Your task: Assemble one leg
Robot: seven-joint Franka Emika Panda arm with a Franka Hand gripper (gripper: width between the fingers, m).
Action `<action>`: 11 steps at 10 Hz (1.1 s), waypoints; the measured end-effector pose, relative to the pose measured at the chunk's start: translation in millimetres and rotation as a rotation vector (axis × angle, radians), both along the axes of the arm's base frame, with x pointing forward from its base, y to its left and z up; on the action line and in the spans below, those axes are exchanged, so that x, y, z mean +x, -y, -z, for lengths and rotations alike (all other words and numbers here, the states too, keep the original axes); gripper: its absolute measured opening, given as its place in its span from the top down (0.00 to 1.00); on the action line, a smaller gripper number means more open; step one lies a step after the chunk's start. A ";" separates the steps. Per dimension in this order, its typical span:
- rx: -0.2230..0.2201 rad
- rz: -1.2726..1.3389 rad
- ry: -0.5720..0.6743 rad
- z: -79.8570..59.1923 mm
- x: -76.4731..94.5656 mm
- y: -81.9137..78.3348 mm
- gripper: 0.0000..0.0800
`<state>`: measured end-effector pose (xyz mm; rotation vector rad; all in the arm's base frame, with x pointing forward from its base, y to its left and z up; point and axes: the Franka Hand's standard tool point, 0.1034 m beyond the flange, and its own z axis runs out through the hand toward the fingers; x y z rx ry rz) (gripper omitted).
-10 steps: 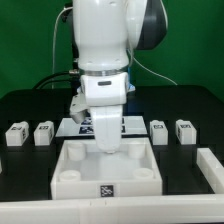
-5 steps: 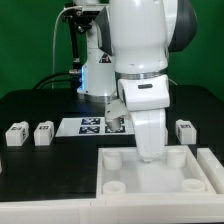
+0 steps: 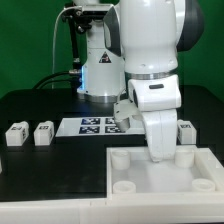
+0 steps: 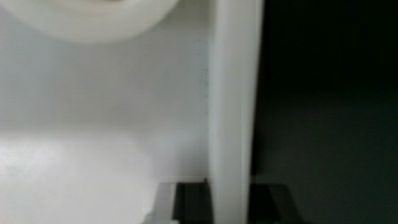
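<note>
Your gripper straddles the tray wall; it's clamped. A loose hold could let the tray swing into the nearby leg.

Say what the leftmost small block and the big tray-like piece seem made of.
The leg looks like matte white plastic: uniform colour, chunky moulded shape, a black-and-white tag on top. The tray piece seems the same plastic: smooth dull walls, rounded sockets, no grain. Exact type cannot be told.

A plain green wall stands behind a black table under even light.
</note>
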<state>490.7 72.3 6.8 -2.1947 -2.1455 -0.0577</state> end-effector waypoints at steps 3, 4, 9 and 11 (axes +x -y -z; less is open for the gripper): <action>0.000 0.001 -0.001 0.3 -0.2 0.5 0.91; 0.000 0.001 -0.001 0.4 -0.3 0.8 0.67; 0.000 0.003 -0.002 0.7 -0.4 1.7 0.20; 0.000 0.005 -0.002 0.8 -0.4 2.3 0.19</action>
